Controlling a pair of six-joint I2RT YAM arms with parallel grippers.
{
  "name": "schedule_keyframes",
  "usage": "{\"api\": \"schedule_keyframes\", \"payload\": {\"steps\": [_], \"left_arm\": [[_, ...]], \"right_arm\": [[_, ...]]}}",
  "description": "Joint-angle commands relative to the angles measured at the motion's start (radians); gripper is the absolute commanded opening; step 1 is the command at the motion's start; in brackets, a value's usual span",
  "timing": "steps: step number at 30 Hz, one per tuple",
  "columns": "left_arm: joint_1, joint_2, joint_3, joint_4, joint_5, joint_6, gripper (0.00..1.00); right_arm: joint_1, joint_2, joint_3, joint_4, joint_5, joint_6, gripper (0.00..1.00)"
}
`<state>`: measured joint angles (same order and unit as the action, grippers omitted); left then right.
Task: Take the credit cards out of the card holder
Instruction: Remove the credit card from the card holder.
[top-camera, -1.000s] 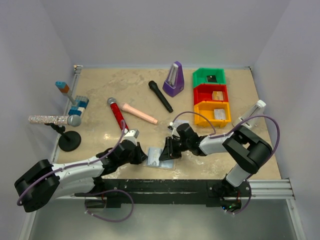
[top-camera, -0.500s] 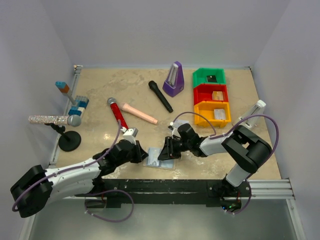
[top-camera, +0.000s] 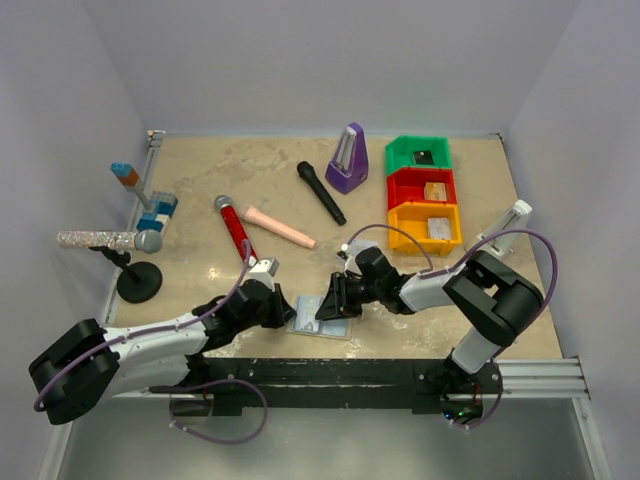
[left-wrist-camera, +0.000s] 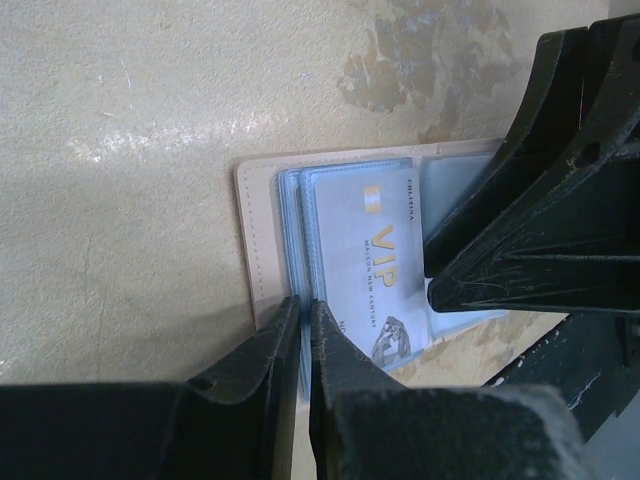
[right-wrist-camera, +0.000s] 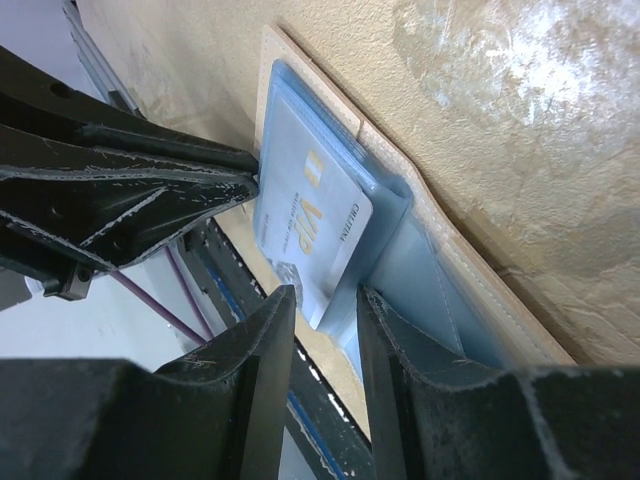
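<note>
**Clerk:** Entry one, top view. What is listed?

**Checker:** The card holder (top-camera: 310, 322) is listed lying open on the table (top-camera: 230, 170), close to the near edge. The left gripper (top-camera: 289, 314) is set at its left side and the right gripper (top-camera: 326, 307) at its right. Against the earlier top views the holder is found unmoved. A slight sway of the left arm, out and back, is noted. Nothing finer can be told at this size.

**Clerk:** Entry two, left wrist view.

**Checker:** The left fingers (left-wrist-camera: 265, 370) are entered as drawn almost together, pinched on the near edge of the holder's blue pocket. One of the credit cards (left-wrist-camera: 375, 265), marked VIP, is logged face up in that pocket. Its end is turned toward the right gripper.

**Clerk:** Entry three, right wrist view.

**Checker:** The right fingers (right-wrist-camera: 395, 360) are recorded apart, more so than a second ago. The card's corner lies in the gap between them. Contact with either pad cannot be confirmed.

**Clerk:** Meaning for the task?

**Checker:** The holder is judged to be pinned by the left gripper. The right jaws are judged to have been widened to take the card's corner. No card is listed as out yet. A closing on that corner is thought to be needed before a pull. Any cards beneath cannot be counted.
</note>
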<state>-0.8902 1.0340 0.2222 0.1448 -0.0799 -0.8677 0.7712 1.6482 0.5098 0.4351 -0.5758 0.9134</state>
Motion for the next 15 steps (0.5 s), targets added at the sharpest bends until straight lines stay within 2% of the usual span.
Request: {"api": "schedule_keyframes", "payload": {"steps": [1, 15], "left_arm": [[0.002, -0.003, -0.018, 0.061, 0.015, 0.003, 0.13], [-0.004, -0.025, -0.063, 0.068, 0.011, -0.017, 0.10]], "right_arm": [[-0.007, 0.013, -0.005, 0.045, 0.030, 0.033, 0.37], [-0.010, 0.010, -0.036, 0.145, 0.027, 0.146, 0.36]]}}
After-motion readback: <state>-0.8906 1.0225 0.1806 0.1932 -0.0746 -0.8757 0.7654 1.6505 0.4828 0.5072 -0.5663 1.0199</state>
